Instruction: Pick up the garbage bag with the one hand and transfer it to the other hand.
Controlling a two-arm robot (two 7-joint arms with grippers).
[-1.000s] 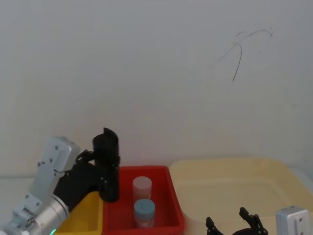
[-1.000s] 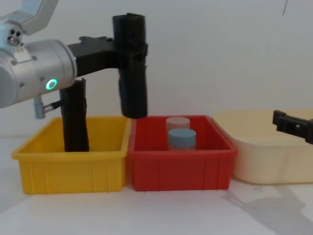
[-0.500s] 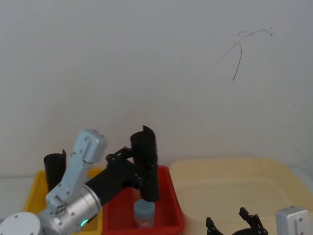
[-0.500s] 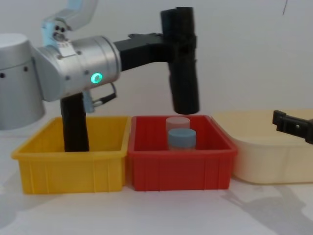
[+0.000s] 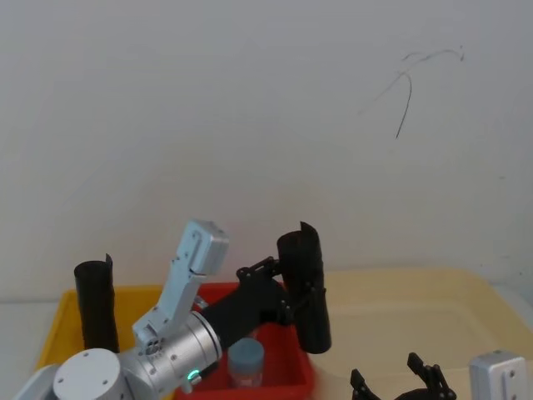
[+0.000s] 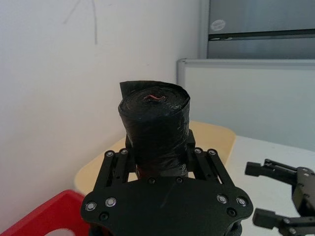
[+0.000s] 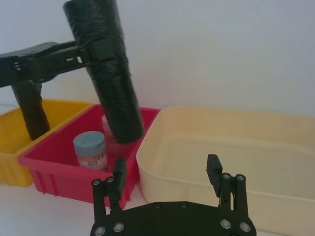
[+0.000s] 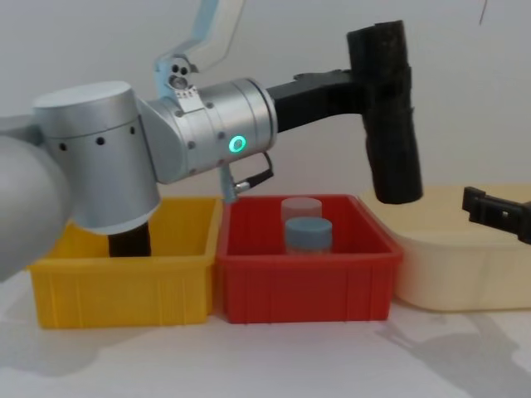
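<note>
The garbage bag (image 8: 388,116), a tight black roll, hangs nearly upright in the air over the seam between the red bin (image 8: 307,286) and the cream tub (image 8: 448,274). My left gripper (image 8: 377,83), on the silver arm with the green light ring, is shut on its upper half; the hold shows close in the left wrist view, garbage bag (image 6: 155,128) between the jaws of the left gripper (image 6: 157,160). My right gripper (image 7: 166,167) stands open and empty low over the tub's near side, right of and below the bag (image 7: 110,73). From the head, the right gripper (image 5: 387,373) sits at the bottom edge.
A second black roll (image 8: 129,245) stands in the yellow bin (image 8: 124,290) at the left. The red bin holds a blue-lidded jar (image 8: 309,235) and a clear jar (image 8: 300,207) behind it. The cream tub's inside is bare. A white wall backs the table.
My left arm has swung the bag to the right, from over the yellow and red bins' border to over the red bin's right edge. The right gripper has stayed put.
</note>
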